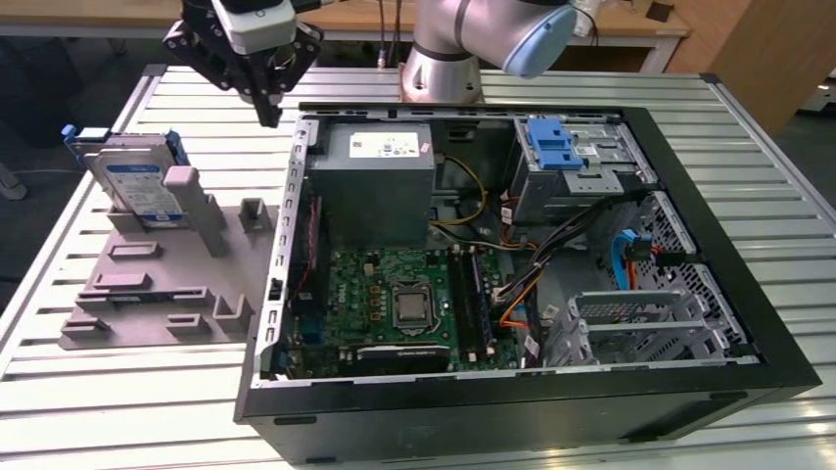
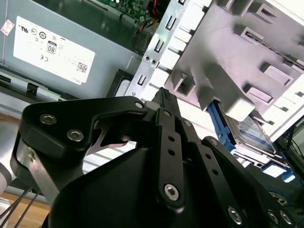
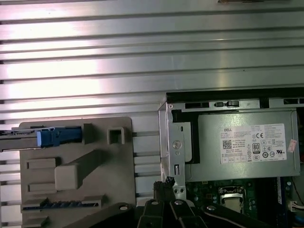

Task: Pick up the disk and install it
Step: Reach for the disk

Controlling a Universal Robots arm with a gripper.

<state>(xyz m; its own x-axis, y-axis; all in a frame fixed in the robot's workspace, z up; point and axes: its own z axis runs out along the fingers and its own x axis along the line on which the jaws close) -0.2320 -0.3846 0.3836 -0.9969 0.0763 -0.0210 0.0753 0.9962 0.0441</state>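
One flat silver-grey hard disk with blue-and-white label and blue frame [image 1: 136, 184] stands on edge in one grey slotted plastic fixture [image 1: 157, 294] on the slatted metal worktop [image 1: 117, 401], beside one open black computer case [image 1: 523, 411]. One arm, wrist pointing down; black claw [image 1: 270, 110] pinched narrow, empty, over the case's corner, apart from the disk.
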